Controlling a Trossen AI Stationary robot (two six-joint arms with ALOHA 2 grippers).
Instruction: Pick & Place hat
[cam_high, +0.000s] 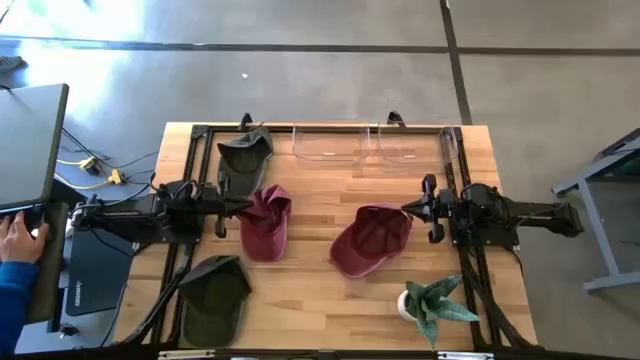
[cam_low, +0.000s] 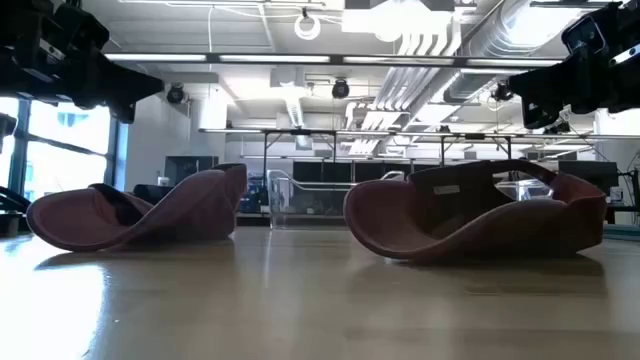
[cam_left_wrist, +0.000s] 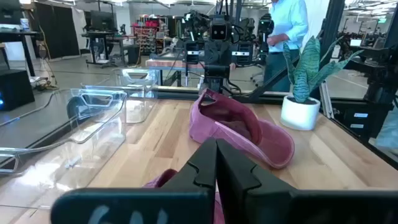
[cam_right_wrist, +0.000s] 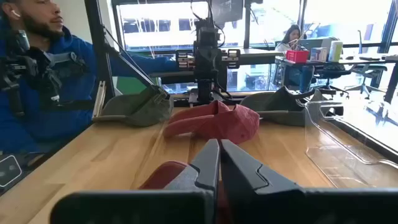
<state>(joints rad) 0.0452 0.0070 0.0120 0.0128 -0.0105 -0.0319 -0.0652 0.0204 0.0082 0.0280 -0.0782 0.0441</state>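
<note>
Two maroon hats lie on the wooden table. One (cam_high: 266, 222) is left of centre, and the other (cam_high: 372, 240) is right of centre with its hollow side up. My left gripper (cam_high: 248, 204) hangs shut above the left hat's far-left edge, high off the table. My right gripper (cam_high: 404, 208) hangs shut high above the right hat's far-right rim (cam_right_wrist: 163, 174). In the low view both hats (cam_low: 130, 215) (cam_low: 470, 220) rest on the tabletop while the arms stay up at the top corners.
A dark green hat (cam_high: 245, 155) lies at the far left and another (cam_high: 215, 295) at the near left. Clear plastic bins (cam_high: 335, 142) stand along the far edge. A potted plant (cam_high: 430, 305) stands at the near right. A person's hand (cam_high: 15, 235) is left of the table.
</note>
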